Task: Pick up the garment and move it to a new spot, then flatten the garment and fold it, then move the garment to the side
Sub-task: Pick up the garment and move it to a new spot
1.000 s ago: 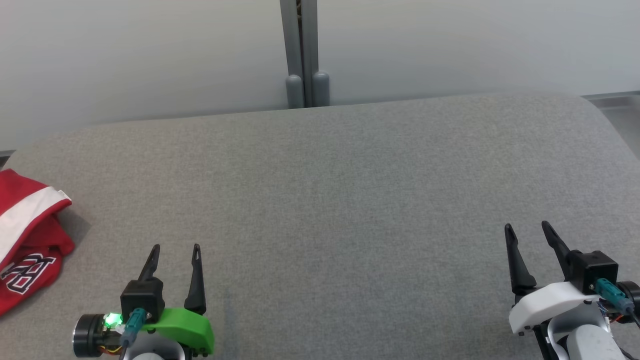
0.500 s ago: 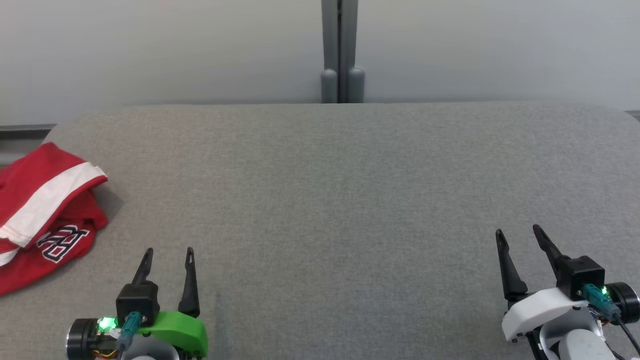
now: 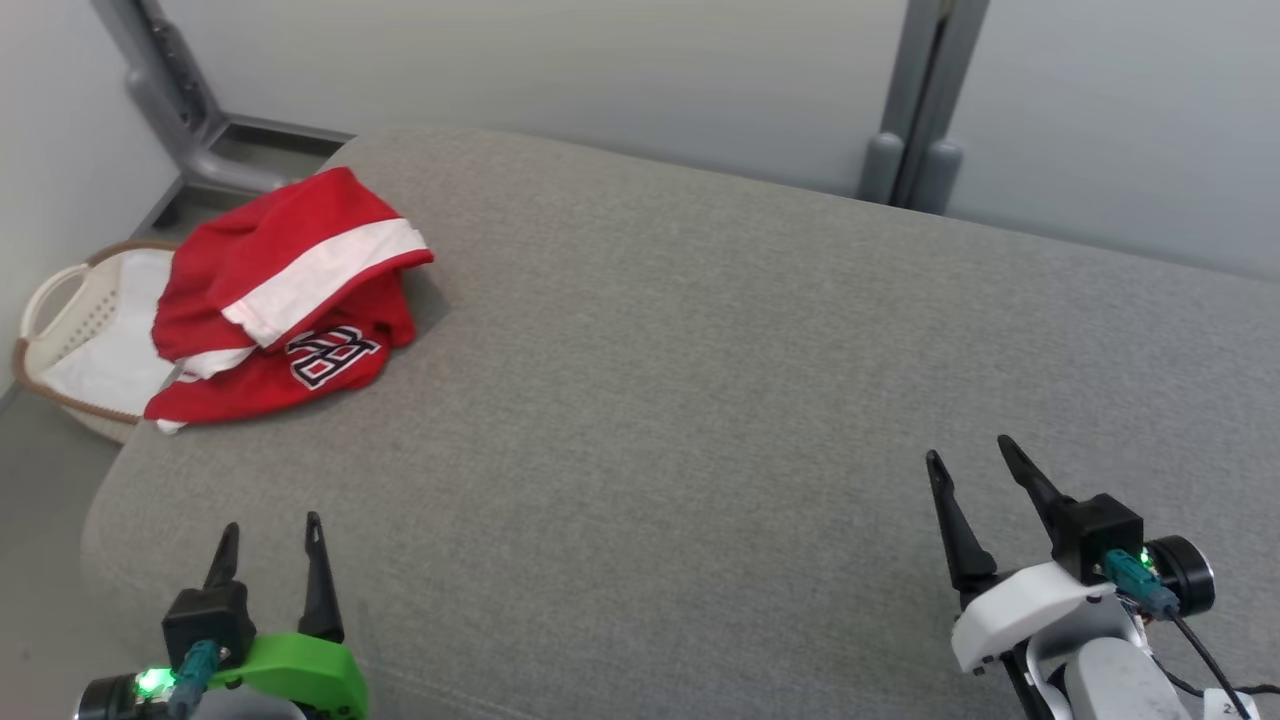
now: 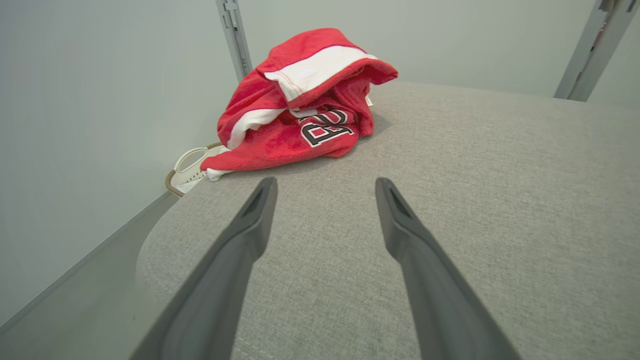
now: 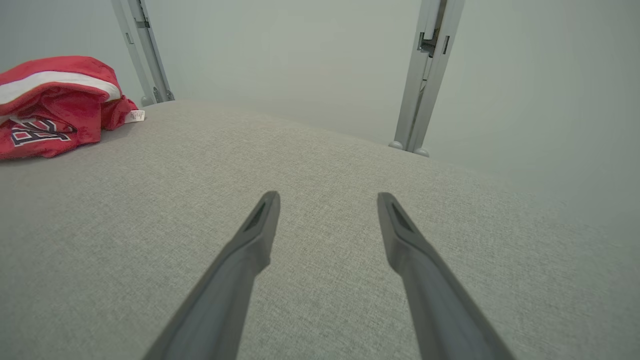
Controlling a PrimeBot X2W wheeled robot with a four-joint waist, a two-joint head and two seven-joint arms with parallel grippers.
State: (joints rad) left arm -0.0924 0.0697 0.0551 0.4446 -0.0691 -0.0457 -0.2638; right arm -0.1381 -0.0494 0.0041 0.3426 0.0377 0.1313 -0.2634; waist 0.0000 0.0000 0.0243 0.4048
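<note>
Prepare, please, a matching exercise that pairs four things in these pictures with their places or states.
1. garment
2. basket
3. left pincer
4. right pincer

A. open, at the head view's lower right
B. crumpled at the far left corner of the table
C. beside the table, past its left edge
D. open, at the head view's lower left

Pairs: 1-B, 2-C, 3-D, 4-A

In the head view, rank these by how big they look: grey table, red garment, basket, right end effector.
1. grey table
2. red garment
3. basket and right end effector look about alike; the basket is partly hidden and farther off, so unranked.
</note>
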